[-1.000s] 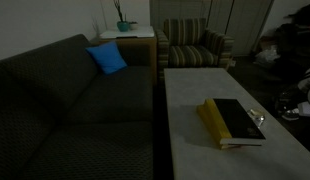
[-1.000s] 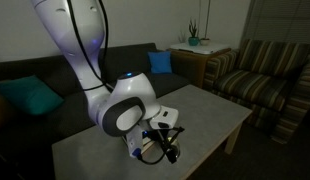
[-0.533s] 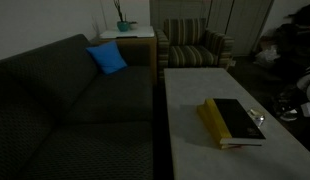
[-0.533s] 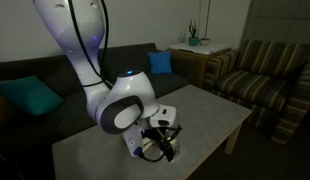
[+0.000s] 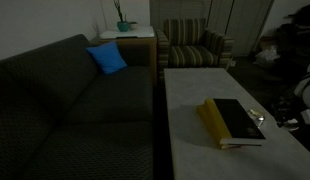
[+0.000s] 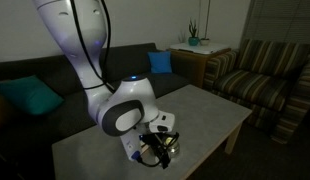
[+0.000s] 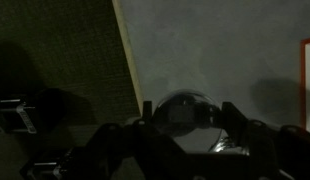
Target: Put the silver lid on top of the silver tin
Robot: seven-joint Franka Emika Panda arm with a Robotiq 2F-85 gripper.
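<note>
Silver lid (image 7: 185, 106), presumed, is found near the worktop's (image 5: 195, 85) robot-side long edge; gripper (image 7: 187, 113) is closed on it, holding it.

All views were dim and grainy — the room was barely lit. The wrist view was darkest: the gripper (image 7: 187, 118) showed as a blurred black silhouette, and the table (image 7: 215, 50) carried only a faint grey sheen — its shadows were soft and murky.

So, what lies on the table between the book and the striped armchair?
Nothing: in an exterior view the table between book and armchair is bare.
</note>
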